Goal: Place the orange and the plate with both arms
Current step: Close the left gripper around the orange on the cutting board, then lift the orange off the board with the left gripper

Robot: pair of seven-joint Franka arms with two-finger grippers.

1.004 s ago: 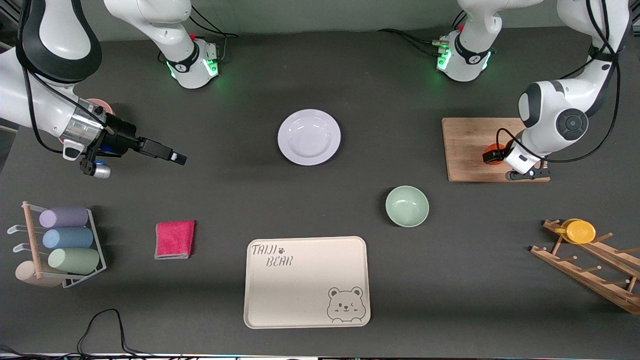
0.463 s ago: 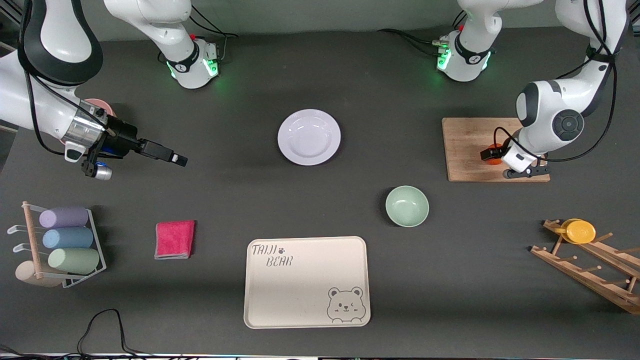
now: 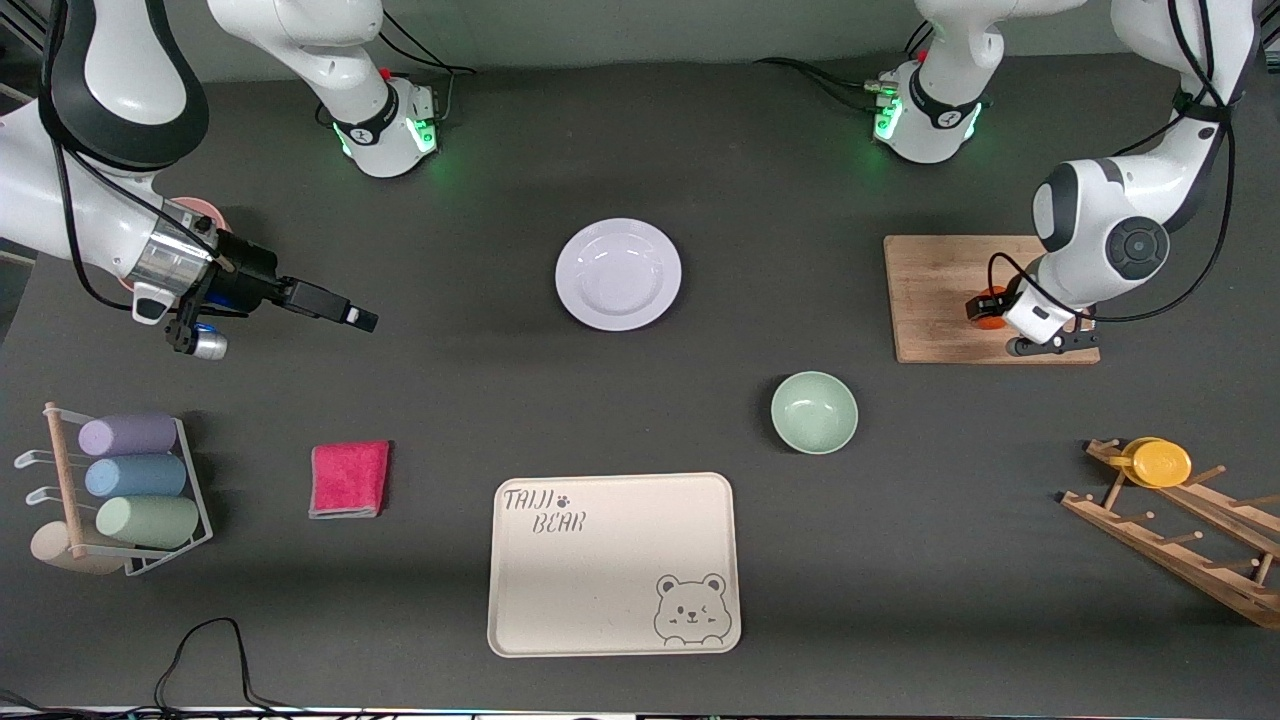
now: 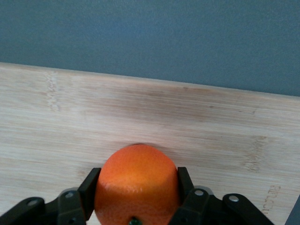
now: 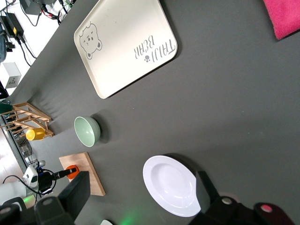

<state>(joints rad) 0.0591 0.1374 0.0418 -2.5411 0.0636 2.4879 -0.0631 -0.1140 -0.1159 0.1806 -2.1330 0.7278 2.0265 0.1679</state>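
Both left gripper (image 4: pixel 136 206) fingers (image 4: pixel 89 190) flank orange (image 4: pixel 137 180), underside hidden.

— What is sitting on the wooden board (image 4: pixel 187 117)?
— The orange (image 4: pixel 137 180), with the left gripper (image 4: pixel 137 197) fingers (image 4: pixel 89 192) pressing against both its sides.

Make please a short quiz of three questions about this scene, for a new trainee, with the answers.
1. True or false: the orange sits on the wooden board.
2. Which lies nearer the front camera, the plate or the green bowl?
3. Multiple choice: the left hand has its fingers A) on both sides of the orange, B) over the bear tray, C) around the pink cloth.

Key: 1 true. 2 the green bowl. 3 A.
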